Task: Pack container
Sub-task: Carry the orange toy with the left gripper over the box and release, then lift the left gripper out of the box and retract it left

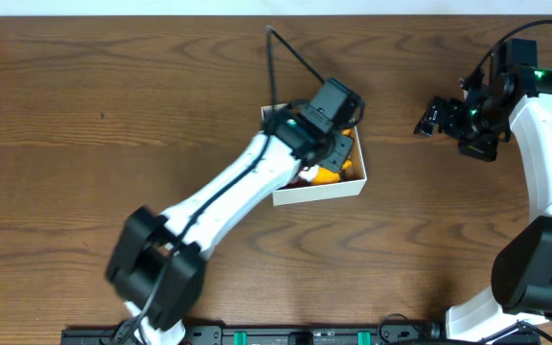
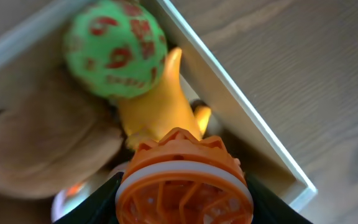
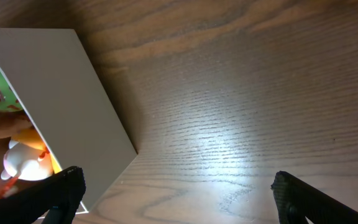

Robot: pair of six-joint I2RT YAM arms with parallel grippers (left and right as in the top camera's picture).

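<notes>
The container [image 1: 322, 191], a shallow white box, sits at the table's middle. My left gripper [image 1: 335, 129] hovers over it, shut on an orange ribbed toy with a white band [image 2: 184, 186]. Inside the container [image 2: 229, 99] lie a green ball with red marks [image 2: 114, 48], a yellow toy [image 2: 157, 106] and a tan plush [image 2: 39, 146]. My right gripper [image 1: 432, 117] is open and empty over bare table to the right of the container; its fingers [image 3: 179, 199] frame the wood, with the container's white wall [image 3: 67, 106] at left.
Dark wood table [image 1: 113, 105] all round. A black cable [image 1: 290, 53] runs from the left arm over the container's far side. The right arm's base [image 1: 535, 278] stands at the right front edge.
</notes>
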